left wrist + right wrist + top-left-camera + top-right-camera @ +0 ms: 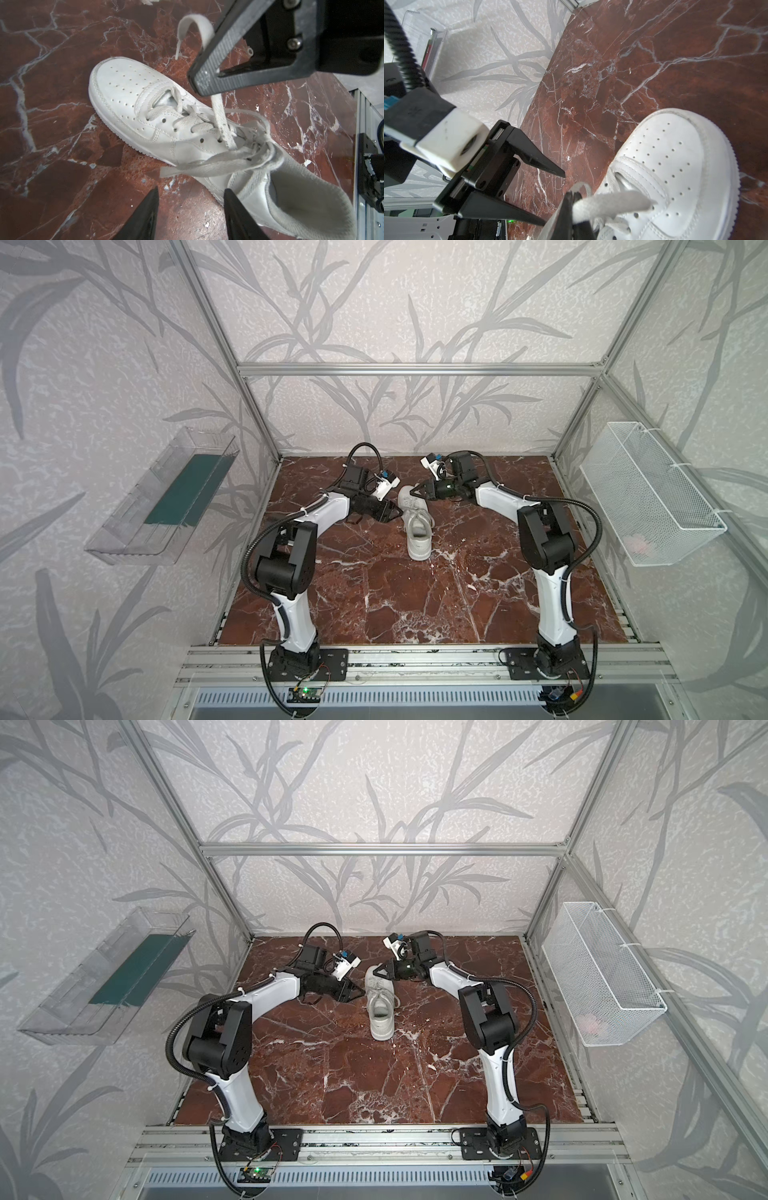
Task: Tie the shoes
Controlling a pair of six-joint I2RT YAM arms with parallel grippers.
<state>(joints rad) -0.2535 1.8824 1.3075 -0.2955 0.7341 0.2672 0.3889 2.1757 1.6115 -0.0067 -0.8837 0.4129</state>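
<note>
Left of the white sneaker [419, 531], left hand [394, 516] hovers with jaws apart, empty. Sneaker sits mid-surface [374, 593], toe toward back wall. Right hand [413, 491] clamped on a lace [220, 116]. Lace limp, flat, probably slippery; best pinched near its free end.

Red marble tabletop [374, 593]; clear plastic bin [124, 547] on left wall [83, 364], white wire basket [648, 489] on right wall [727, 385].

Heel of sneaker [145, 124] beyond the left wrist view's edge
</note>
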